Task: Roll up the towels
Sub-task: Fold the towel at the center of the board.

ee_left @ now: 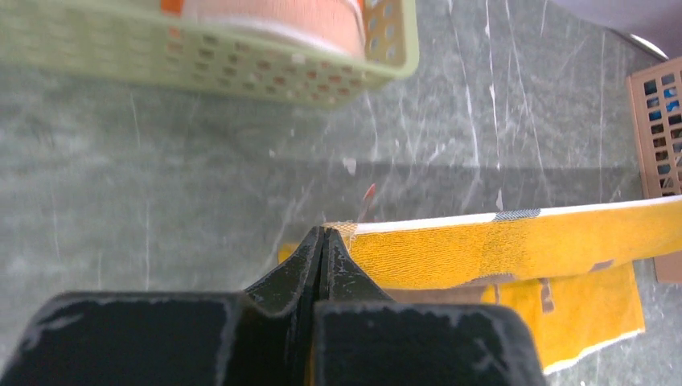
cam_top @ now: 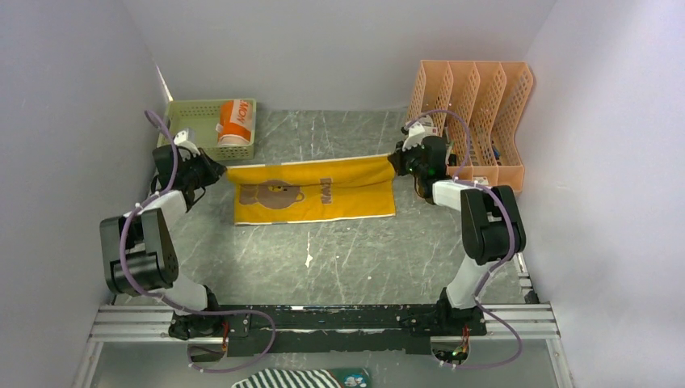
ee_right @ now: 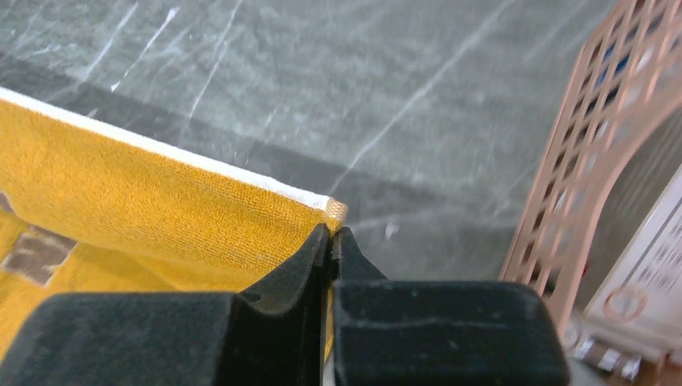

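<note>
The yellow towel (cam_top: 315,192) with brown print lies at mid-table, its far edge lifted and stretched between my two grippers. My left gripper (cam_top: 216,171) is shut on the towel's far left corner (ee_left: 344,230). My right gripper (cam_top: 397,163) is shut on its far right corner (ee_right: 334,211). The near part of the towel rests flat on the table. The orange towel (cam_top: 235,121) lies rolled inside the green basket (cam_top: 190,113) at the back left; it also shows in the left wrist view (ee_left: 273,20).
An orange file rack (cam_top: 475,113) stands at the back right, close behind my right gripper. The green basket sits just behind my left gripper. A black-and-white striped cloth (cam_top: 299,378) lies below the arm bases at the near edge.
</note>
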